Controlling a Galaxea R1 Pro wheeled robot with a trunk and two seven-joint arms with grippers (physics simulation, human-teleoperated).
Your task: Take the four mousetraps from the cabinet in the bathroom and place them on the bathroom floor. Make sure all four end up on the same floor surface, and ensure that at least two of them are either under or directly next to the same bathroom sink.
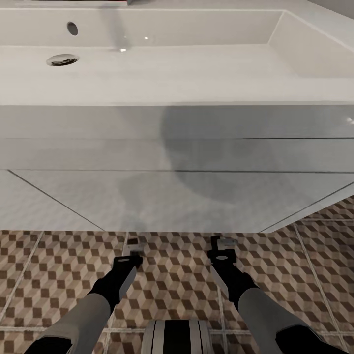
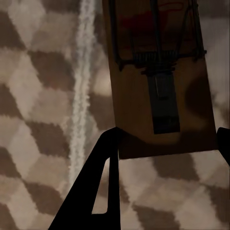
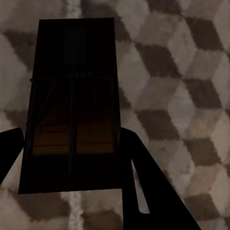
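Between left hand [image 2: 163, 148] fingers, mousetrap [image 2: 160, 81]

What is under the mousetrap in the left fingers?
Under the mousetrap, in the left wrist view, lies the cube-patterned floor with a pale grout line. The tiles directly beneath the board are covered.

The sink [image 1: 162, 73] stands ahead, overhanging the bathroom floor [image 1: 49, 275]. Below its front edge, the left gripper [image 1: 133, 253] and right gripper [image 1: 221, 248] reach side by side, each apparently with a mousetrap [image 2: 160, 81] [image 3: 74, 103] between its fingers, above the tiles.
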